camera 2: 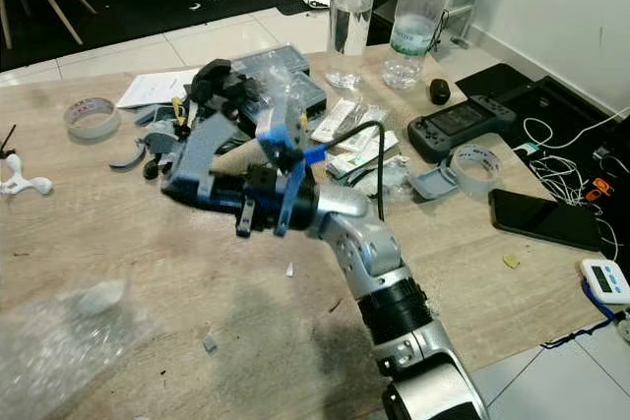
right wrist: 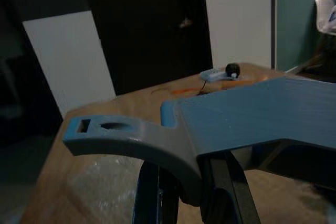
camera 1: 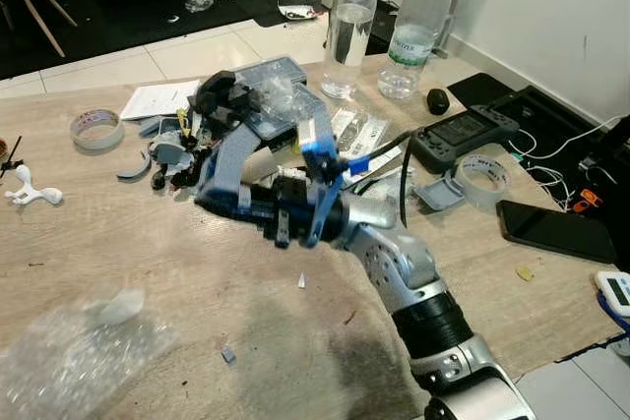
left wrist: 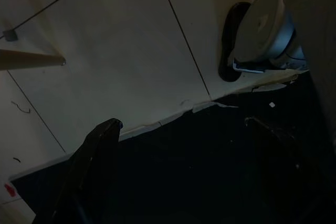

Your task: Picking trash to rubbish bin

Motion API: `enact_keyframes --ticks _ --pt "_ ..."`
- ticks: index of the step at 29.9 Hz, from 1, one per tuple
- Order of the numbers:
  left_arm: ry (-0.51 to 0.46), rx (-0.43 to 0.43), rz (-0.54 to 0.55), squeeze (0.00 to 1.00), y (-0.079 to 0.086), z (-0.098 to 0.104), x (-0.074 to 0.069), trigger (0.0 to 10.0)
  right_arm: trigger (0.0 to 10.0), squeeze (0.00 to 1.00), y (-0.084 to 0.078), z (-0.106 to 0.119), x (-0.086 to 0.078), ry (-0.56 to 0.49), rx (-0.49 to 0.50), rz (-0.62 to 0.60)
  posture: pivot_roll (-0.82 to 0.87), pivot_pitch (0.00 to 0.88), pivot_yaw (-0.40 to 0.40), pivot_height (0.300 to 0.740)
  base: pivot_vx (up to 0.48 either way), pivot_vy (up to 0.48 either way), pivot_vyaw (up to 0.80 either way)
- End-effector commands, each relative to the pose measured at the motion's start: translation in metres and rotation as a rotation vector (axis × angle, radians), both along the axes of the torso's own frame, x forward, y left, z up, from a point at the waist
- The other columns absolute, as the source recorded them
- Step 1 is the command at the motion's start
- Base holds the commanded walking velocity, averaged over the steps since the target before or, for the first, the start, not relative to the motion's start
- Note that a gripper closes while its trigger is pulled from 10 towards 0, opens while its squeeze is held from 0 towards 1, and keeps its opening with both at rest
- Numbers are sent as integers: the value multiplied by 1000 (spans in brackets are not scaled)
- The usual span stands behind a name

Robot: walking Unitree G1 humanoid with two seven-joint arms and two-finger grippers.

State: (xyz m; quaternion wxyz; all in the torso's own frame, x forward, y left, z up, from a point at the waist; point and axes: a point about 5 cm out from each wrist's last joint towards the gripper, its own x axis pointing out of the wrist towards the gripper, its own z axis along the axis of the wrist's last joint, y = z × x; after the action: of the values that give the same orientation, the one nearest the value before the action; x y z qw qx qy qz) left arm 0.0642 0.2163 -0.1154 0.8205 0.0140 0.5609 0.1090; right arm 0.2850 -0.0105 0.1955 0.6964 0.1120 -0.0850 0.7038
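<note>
From the head camera, the right gripper reaches over the wooden bench, its fingers closed on a flat grey-blue plastic piece lifted just above the pile of clutter. Two water bottles stand beyond, a tape roll lies to the left, and crumpled bubble wrap sits at the near left edge.

The left wrist view is dim: two black fingers over pale floor tiles and a dark mat; the left gripper stands open.

The right wrist view shows the plastic piece clamped between the fingers, above the bench.
</note>
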Motion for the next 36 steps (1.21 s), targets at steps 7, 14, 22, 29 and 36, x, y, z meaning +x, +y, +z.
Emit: enact_keyframes --ticks 7,14,22,29,36 --pt "-8 7 -26 0 2 1 8 10000 10000 0 1 -2 -10 -7 -39 71 35 42 -40 740 0 0 0" --pt "-14 6 -23 0 1 2 10 10000 10000 0 2 -3 -10 -10 -53 79 37 43 -42 740 0 0 0" --pt "-13 6 -18 0 1 2 10 10000 10000 0 2 -5 -8 -14 -72 46 36 56 -39 740 0 0 0" --pt "-9 5 -10 0 1 1 8 10000 10000 0 3 -7 -5 -16 -82 17 43 55 -37 740 0 0 0" --pt "-10 6 7 0 2 1 7 10000 10000 0 6 -8 -2 -22 -93 2 65 56 -48 740 0 0 0"
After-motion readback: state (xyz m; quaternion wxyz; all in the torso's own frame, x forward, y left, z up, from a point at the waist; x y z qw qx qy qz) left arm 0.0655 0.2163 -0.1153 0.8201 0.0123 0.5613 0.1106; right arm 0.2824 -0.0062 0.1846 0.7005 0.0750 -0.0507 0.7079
